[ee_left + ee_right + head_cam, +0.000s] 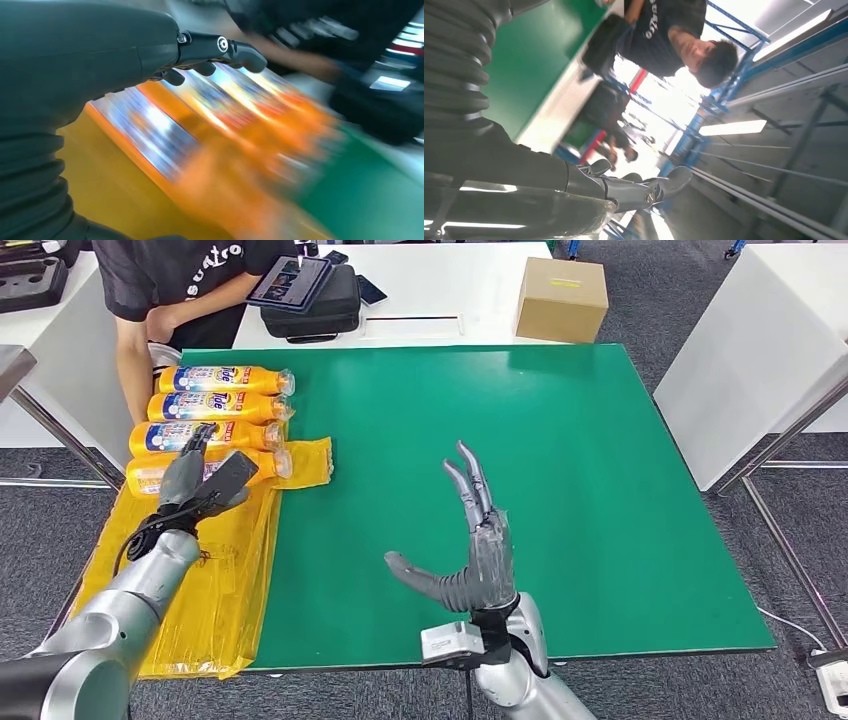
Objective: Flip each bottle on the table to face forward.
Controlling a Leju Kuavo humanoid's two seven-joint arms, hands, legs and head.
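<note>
Orange bottles, four of them, lie side by side in a row at the far left of the green table [600, 490], caps toward the table's middle: first [225, 379], second [220, 406], third [160, 437], fourth [265, 466] counting from the far edge. Blue-white-red labels face up on the first three; the fourth's label is mostly hidden. They rest on a yellow plastic sheet [215, 590] that hangs over the left table edge.

Left hand [200, 480] sits over the third and fourth bottles, fingers apart and reaching out over them, covering part of both (can't tell if it touches either; nothing visibly clamped). Left wrist view: bottles [200, 130] badly motion-blurred, label text unreadable, dark fingertips [245, 52] overlapping them in the image.

Right hand [475, 550] is raised over bare mat, well apart from the bottles, fingers spread, holding nothing; same in the right wrist view [634, 187].

One person [180, 300] stands at the far left corner, cut off at the top edge, near a tablet [290, 282]. One cardboard box [562, 298] and one black bag [320, 310] sit on the white table behind
</note>
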